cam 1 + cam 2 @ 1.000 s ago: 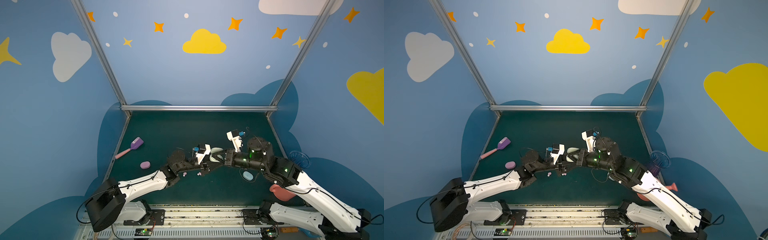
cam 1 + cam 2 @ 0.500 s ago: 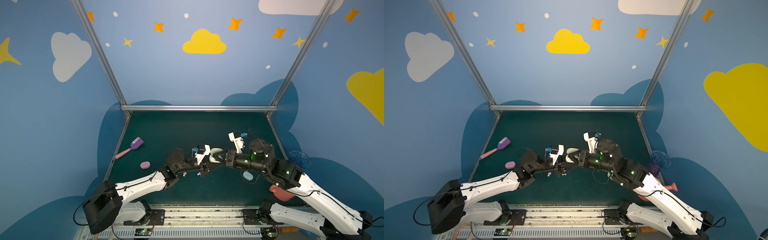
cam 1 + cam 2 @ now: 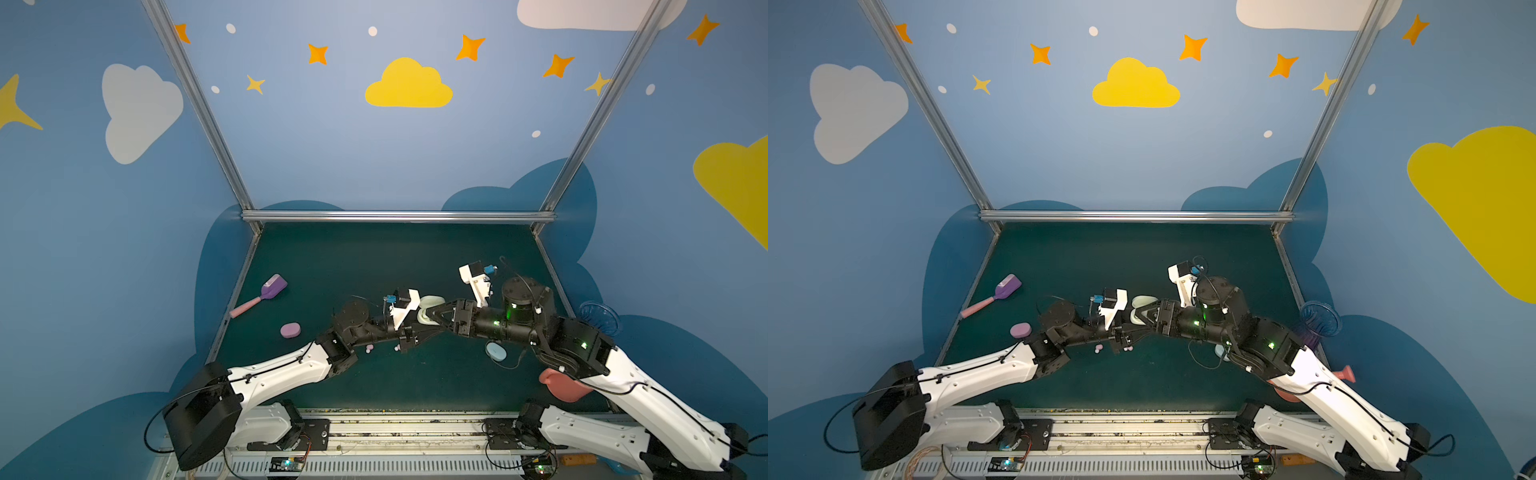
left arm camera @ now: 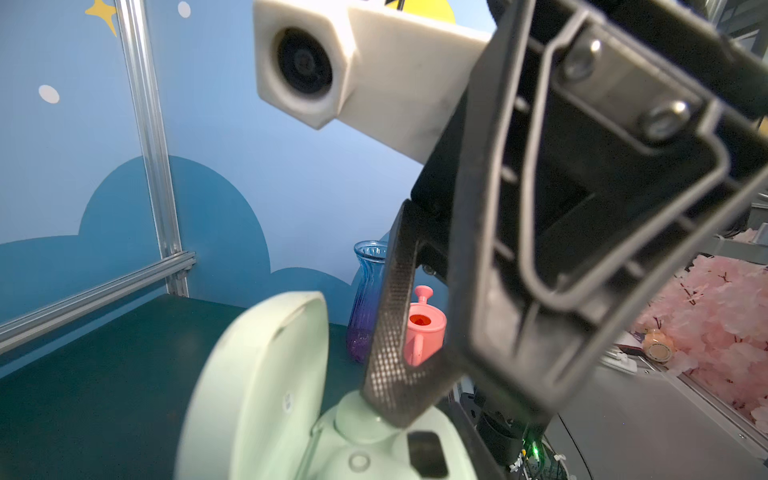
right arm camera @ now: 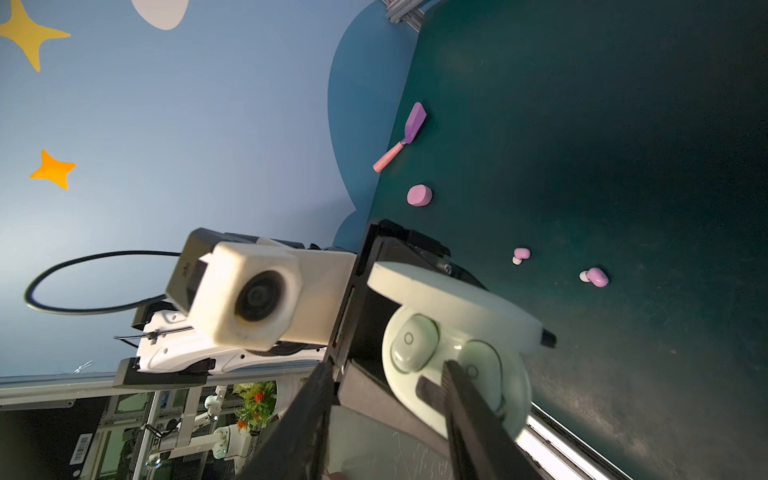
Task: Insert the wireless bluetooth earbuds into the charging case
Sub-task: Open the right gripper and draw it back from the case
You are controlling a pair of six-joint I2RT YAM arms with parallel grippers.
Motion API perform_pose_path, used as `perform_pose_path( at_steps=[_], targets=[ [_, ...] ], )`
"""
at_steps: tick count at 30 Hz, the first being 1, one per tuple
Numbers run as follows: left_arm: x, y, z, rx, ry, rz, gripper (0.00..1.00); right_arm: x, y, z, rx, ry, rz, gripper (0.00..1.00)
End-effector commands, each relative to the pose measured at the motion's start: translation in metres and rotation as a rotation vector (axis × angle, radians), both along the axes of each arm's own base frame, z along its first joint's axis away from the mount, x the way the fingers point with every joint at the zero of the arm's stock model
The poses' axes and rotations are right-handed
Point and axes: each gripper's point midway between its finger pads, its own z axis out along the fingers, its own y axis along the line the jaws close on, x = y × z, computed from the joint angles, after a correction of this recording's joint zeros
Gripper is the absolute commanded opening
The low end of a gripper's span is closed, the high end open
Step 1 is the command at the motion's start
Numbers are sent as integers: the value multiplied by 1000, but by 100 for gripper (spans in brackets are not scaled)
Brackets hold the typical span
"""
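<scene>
R claw just let go: jaws now apart, empty, one finger touching a seated bud. Both mint earbuds sit in mint case, lid up. L claw pinches the case mid-table. You've prob. finished mint pair; lid-shut next. Pink earbuds loose at case's 7 o'clock; pink case 9 o'clock, blue case 4 o'clock. Table dark green, matte. Walls blue w/ clouds, stars.

Purple scoop lies left; blue vase beside pink watering can.
</scene>
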Motion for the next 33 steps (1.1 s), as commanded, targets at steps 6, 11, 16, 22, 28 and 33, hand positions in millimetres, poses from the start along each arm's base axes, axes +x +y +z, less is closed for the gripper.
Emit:
perform_pose_path(
  at_steps=[6,11,16,22,28,33],
  targets=[
    [-7,11,13,-33,-46,13,9,0,-30,17,-98,-72,-45,51],
    [-13,16,9,-17,-36,1,9,12,-40,20,-171,-72,-72,55],
    [-18,20,5,-4,-28,-4,9,32,-36,15,-222,-34,-48,57],
    [-24,21,-3,31,-20,-29,10,53,-20,9,-244,6,6,57],
    [-27,22,-6,44,-17,-42,10,63,-3,3,-249,39,59,56],
    [-29,25,-6,43,-21,-38,10,63,6,-2,-226,77,85,51]
  ],
)
